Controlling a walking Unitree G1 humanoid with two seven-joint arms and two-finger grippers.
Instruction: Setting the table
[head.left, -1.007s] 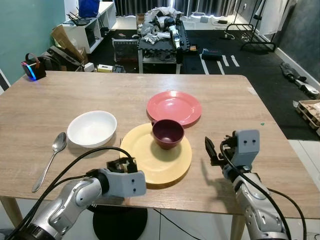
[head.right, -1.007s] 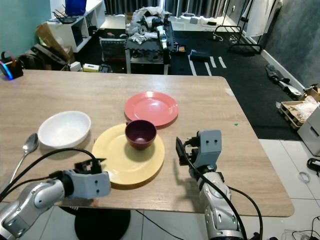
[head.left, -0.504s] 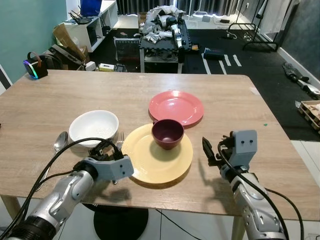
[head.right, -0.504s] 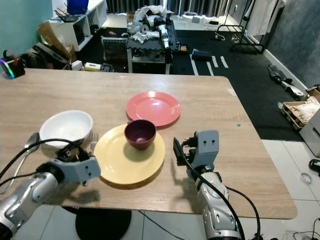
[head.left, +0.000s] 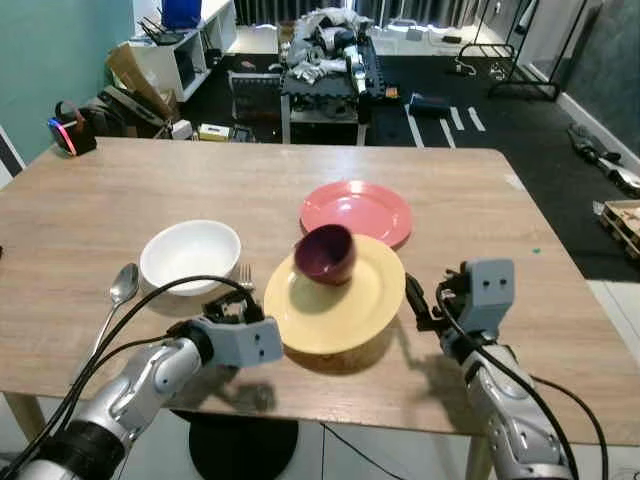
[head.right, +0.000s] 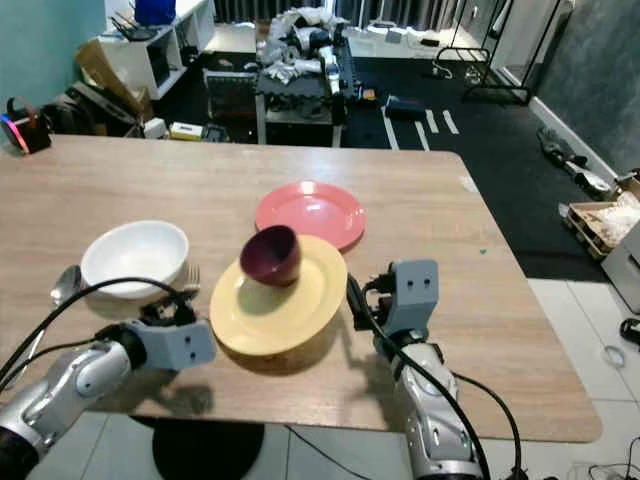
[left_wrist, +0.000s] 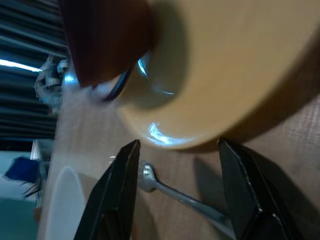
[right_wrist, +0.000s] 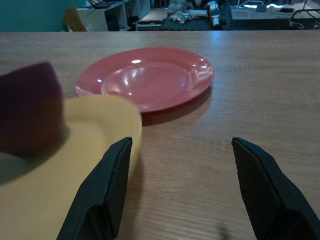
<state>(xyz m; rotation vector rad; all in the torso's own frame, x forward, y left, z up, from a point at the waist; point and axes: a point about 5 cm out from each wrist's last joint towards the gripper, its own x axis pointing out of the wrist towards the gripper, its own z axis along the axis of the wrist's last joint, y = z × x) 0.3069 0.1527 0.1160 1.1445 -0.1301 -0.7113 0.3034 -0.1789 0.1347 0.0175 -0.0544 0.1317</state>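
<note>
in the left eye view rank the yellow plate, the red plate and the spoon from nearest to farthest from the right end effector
1. yellow plate, right beside the right end effector, on its left.
2. red plate, farther back on the table.
3. spoon, far over on the table's left side.

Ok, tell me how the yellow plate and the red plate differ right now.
The yellow plate is tilted with its near edge raised; the red plate lies flat on the table. The yellow plate carries a tipping maroon cup; the red plate is bare. Both are round and glossy.
</note>
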